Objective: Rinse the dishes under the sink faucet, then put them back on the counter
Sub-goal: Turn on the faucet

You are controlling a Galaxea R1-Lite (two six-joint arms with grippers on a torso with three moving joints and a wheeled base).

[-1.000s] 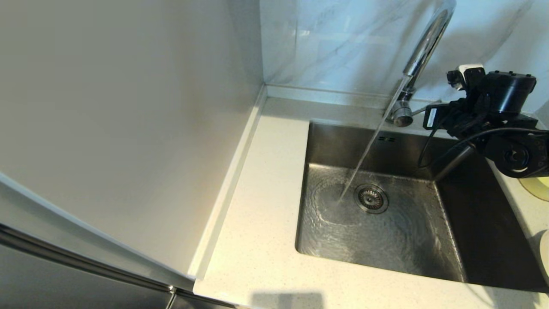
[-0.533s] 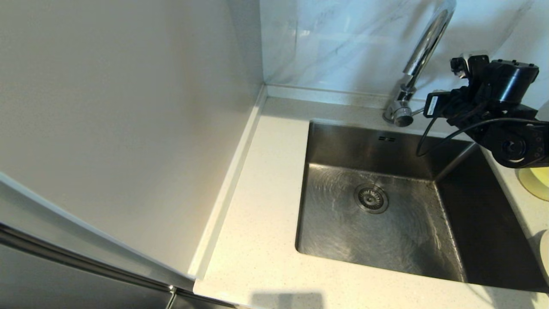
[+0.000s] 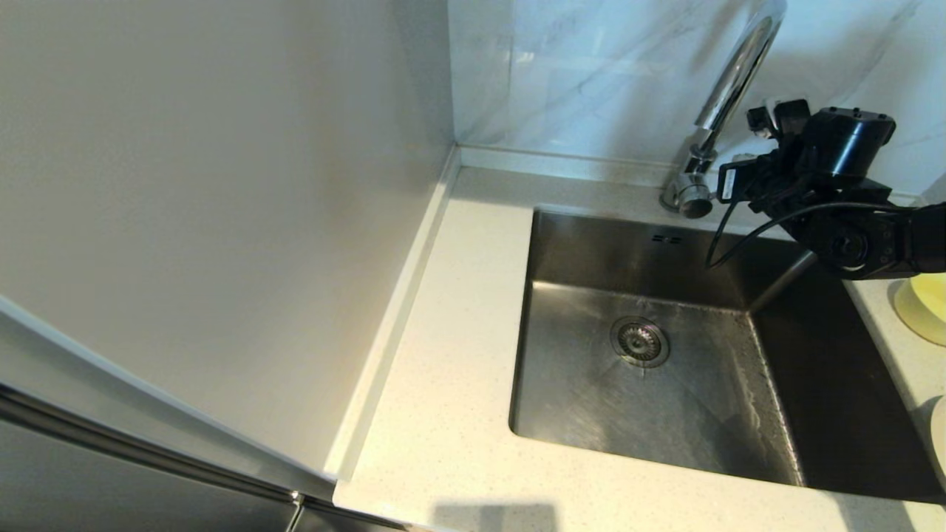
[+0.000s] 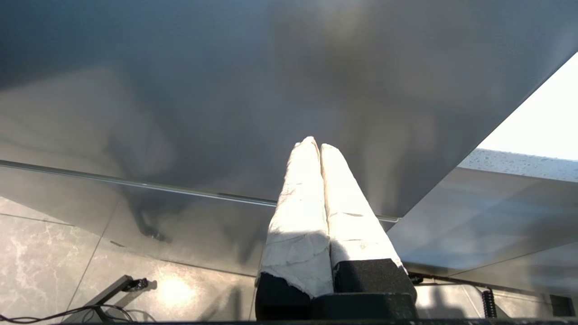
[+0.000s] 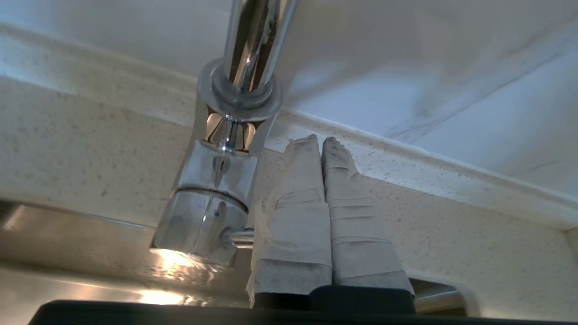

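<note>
No water running from the faucet [image 3: 728, 89], sink [image 3: 687, 414] wet but with nothing in it. Pale yellow bowl [image 3: 924, 307] parked on the table [image 3: 451, 384] at the right edge, sliver of plate [image 3: 938, 436] just below it, so rinsing looks done or nearly so (chopsticks nowhere in sight, can't tell). Right claw [image 5: 316, 140] squeezed shut on nothing, resting right against the faucet's side lever [image 5: 237, 238], something only the right wrist view shows; head view just gives a black lump of arm there. Left claw [image 4: 314, 143] also pressed shut and holding nothing, down beside a grey panel, seen only in its own wrist view.
</note>
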